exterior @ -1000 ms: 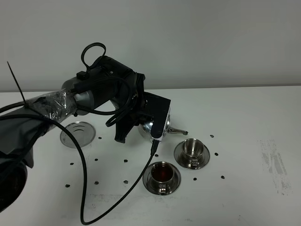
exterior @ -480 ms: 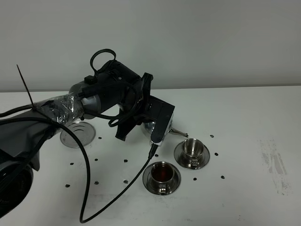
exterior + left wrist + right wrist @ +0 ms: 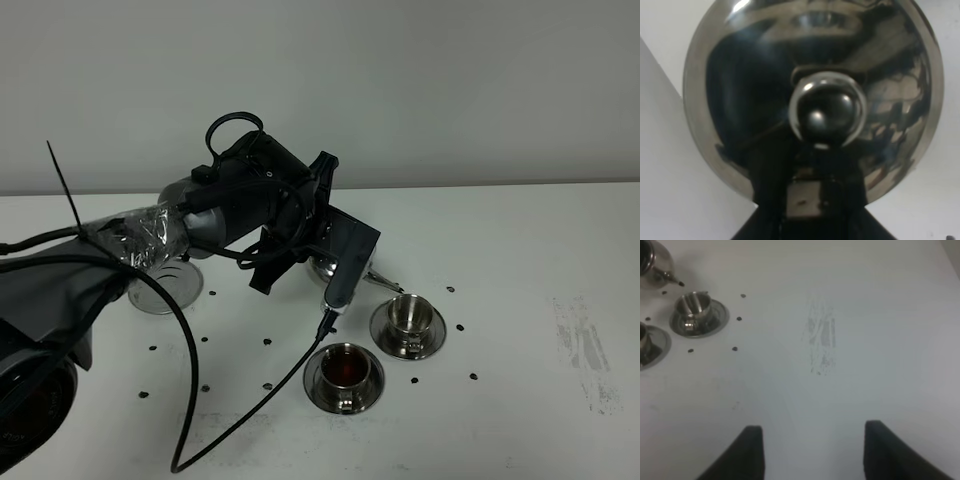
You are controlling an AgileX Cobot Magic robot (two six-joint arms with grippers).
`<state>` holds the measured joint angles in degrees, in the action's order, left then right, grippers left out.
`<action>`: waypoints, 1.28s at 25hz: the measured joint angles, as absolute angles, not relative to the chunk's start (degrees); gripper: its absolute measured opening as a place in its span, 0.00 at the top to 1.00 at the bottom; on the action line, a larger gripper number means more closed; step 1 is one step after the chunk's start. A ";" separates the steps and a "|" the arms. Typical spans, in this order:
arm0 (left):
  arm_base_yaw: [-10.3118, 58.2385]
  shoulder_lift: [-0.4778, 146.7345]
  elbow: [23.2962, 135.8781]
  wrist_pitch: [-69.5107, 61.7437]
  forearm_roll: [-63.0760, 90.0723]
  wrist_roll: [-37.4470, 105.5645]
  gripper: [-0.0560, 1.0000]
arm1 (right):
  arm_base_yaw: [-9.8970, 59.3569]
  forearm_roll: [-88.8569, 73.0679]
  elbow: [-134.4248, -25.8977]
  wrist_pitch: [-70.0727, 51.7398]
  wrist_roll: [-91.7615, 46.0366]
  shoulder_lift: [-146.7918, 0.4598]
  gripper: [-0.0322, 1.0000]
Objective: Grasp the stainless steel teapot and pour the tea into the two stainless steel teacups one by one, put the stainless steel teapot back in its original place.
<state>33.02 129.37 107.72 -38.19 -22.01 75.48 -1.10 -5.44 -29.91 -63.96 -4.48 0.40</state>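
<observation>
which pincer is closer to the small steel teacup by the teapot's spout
Left. The left pincer grips the shiny steel teapot beside the small steel teacup; the right pincer hangs open far off over white table.

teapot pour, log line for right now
left gripper: shut on teapot | spout: at far cup | near cup: tea in | far cup: no tea seen | right gripper: open

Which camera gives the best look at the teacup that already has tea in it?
The exterior high view: the filled teacup sits whole and unobstructed, dark tea visible. The right wrist view catches only part of the cup and its saucer; the left wrist view shows just the teapot.
</observation>
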 joint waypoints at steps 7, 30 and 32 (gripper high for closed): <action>34.06 129.37 107.72 -38.12 -23.29 78.05 0.73 | -1.10 -5.44 -29.91 -63.96 -4.48 0.40 0.54; 35.31 129.37 107.72 -38.06 -30.38 78.46 0.73 | -1.10 -5.44 -29.91 -63.96 -4.48 0.40 0.54; 35.38 129.37 107.72 -38.04 -30.45 78.46 0.73 | -1.10 -5.44 -29.91 -63.96 -4.48 0.40 0.54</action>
<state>35.38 129.37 107.72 -38.04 -30.45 78.46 -1.10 -5.44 -29.91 -63.96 -4.48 0.40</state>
